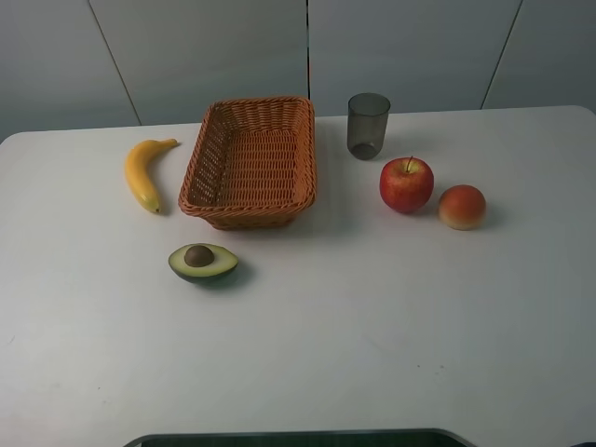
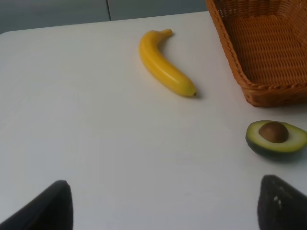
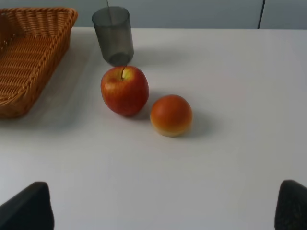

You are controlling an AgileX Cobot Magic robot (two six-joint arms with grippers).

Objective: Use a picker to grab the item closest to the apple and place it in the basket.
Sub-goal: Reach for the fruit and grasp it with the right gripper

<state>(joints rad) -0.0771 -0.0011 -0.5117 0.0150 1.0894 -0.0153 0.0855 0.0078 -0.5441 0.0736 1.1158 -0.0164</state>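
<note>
A red apple [image 1: 406, 183] [image 3: 124, 90] sits on the white table right of the wicker basket [image 1: 250, 160] [image 3: 29, 57]. Just beside it, on its right, lies an orange-red peach [image 1: 462, 207] [image 3: 171, 115], the nearest thing to it. The basket holds nothing. My right gripper [image 3: 163, 211] hangs back from the fruit, jaws wide apart, with only the dark fingertips [image 3: 29, 208] showing. My left gripper [image 2: 163, 206] is likewise open, with its fingertips [image 2: 283, 206] above bare table. Neither gripper shows in the exterior high view.
A dark translucent cup [image 1: 368, 125] [image 3: 113, 34] stands behind the apple. A yellow banana [image 1: 144, 172] [image 2: 165, 69] lies left of the basket. A halved avocado [image 1: 202, 262] [image 2: 276, 137] rests in front of the basket [image 2: 268, 48].
</note>
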